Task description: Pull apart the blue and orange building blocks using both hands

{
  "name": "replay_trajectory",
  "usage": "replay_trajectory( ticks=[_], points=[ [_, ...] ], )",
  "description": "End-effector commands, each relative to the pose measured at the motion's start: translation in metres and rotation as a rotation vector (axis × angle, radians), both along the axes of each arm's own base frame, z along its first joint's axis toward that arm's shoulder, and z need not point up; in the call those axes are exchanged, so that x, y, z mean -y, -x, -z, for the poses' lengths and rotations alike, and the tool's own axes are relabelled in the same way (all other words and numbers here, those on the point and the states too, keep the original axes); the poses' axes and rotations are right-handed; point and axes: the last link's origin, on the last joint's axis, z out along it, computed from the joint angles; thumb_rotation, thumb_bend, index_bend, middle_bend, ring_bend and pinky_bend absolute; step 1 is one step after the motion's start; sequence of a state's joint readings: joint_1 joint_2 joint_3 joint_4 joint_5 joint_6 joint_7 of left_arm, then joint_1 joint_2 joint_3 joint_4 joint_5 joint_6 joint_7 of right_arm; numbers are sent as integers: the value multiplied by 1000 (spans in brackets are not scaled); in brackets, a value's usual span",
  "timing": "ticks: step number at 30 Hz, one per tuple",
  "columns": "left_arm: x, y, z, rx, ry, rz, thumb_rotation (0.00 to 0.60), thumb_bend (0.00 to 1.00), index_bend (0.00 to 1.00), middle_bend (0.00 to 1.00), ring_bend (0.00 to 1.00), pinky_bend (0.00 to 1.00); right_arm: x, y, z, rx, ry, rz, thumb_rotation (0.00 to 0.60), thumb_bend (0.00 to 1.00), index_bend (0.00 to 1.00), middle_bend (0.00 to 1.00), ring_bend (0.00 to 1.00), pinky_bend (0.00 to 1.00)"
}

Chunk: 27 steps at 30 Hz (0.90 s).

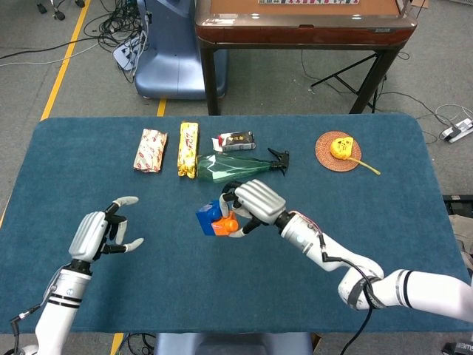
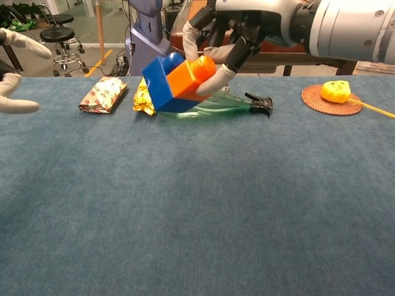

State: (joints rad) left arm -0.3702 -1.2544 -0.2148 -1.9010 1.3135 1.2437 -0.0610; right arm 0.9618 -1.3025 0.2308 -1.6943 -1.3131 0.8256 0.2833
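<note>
The blue block (image 1: 206,220) (image 2: 162,83) and the orange block (image 1: 225,223) (image 2: 191,76) are still joined and hang in the air above the table. My right hand (image 1: 252,203) (image 2: 233,26) grips them from the right, fingers wrapped around the orange block. My left hand (image 1: 101,235) (image 2: 13,74) floats above the left part of the table, fingers spread, holding nothing, well apart from the blocks.
On the blue cloth table (image 1: 369,214) lie a green spray bottle (image 1: 236,167) (image 2: 231,103), a gold packet (image 1: 188,149) (image 2: 147,91), a red-white packet (image 1: 151,150) (image 2: 103,94), a small box (image 1: 234,141), and a yellow tape measure on a round coaster (image 1: 339,150) (image 2: 334,95).
</note>
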Motion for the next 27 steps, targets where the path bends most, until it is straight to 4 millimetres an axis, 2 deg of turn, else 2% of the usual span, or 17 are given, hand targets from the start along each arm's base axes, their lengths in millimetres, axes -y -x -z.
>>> replay_trajectory(
  ticks=[1,7,13,27],
  points=[
    [-6,-16,2,21,1,14,600,0,248,930,906,1000,3,-5,1,31,4,11,600,241,701,1000,1000,1000],
    [-12,-37,4,60,34,20,600,0,194,992,954,1000,9,-12,5,73,6,33,600,263,709,1000,1000,1000],
    [-16,-54,3,121,102,13,600,0,153,1000,966,1000,16,-19,12,105,-1,51,600,264,709,1000,1000,1000],
    [-24,-75,14,182,177,-13,600,0,138,1000,974,1000,19,-32,23,208,-110,142,600,266,709,1000,1000,1000]
  ],
)
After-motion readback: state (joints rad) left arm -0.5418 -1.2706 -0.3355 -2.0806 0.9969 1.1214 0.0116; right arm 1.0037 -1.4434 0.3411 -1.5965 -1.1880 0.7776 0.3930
